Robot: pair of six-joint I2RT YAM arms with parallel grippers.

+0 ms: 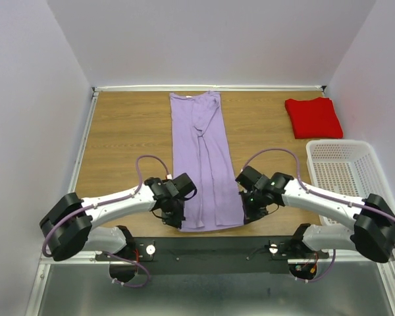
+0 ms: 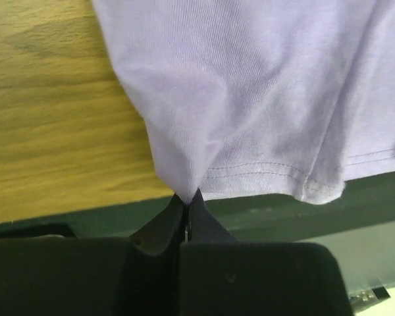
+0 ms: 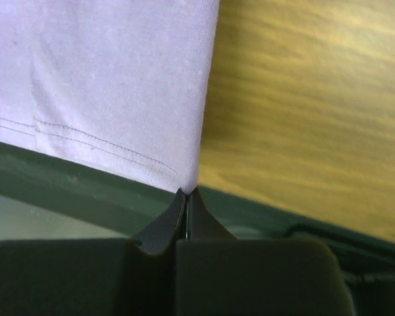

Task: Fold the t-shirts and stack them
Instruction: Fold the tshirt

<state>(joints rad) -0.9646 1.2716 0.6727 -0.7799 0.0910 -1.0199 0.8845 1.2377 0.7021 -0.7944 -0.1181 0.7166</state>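
Note:
The lavender t-shirt [image 1: 204, 158] lies as a long narrow strip down the middle of the wooden table, folded lengthwise, its hem at the near edge. My left gripper [image 1: 178, 220] is shut on the near left corner of the lavender t-shirt [image 2: 250, 99]. My right gripper [image 1: 247, 214] is shut on the near right corner of that shirt [image 3: 112, 85]. Both pinch the cloth at the fingertips, just above the table's dark front edge. The red t-shirt [image 1: 313, 117] lies folded at the far right.
A white perforated basket [image 1: 365, 172] stands at the right edge, next to my right arm. White walls close in the table on three sides. A dark strip [image 2: 283, 214] runs along the near edge.

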